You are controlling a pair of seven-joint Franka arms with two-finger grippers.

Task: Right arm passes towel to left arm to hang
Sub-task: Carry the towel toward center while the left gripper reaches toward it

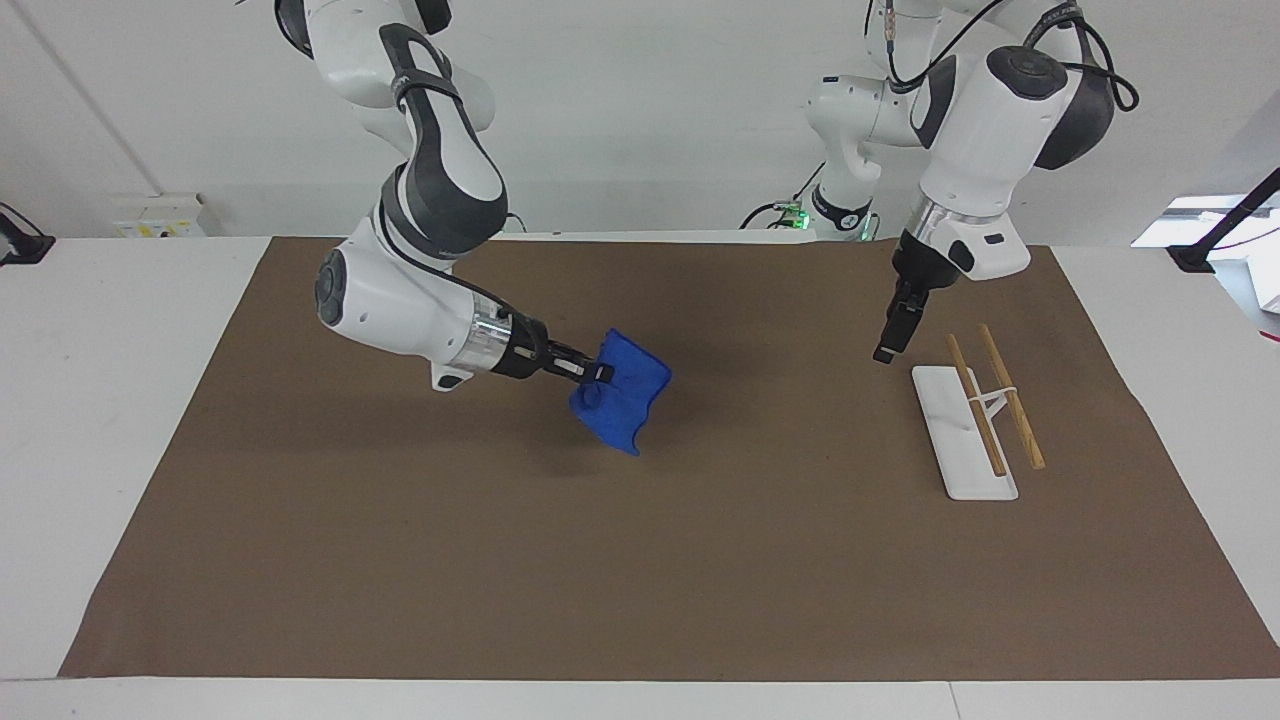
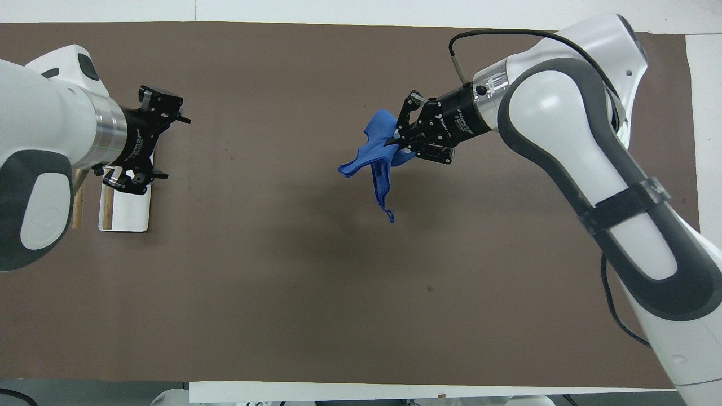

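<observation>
My right gripper is shut on a corner of the bright blue towel and holds it in the air over the middle of the brown mat; the towel hangs crumpled below the fingers. In the overhead view the right gripper grips the towel, whose tail dangles. My left gripper points down over the mat, just beside the rack, apart from the towel. In the overhead view the left gripper has its fingers spread open and empty.
The rack is a white base with two wooden rods, toward the left arm's end of the table. The left arm covers most of the rack in the overhead view. A brown mat covers the table.
</observation>
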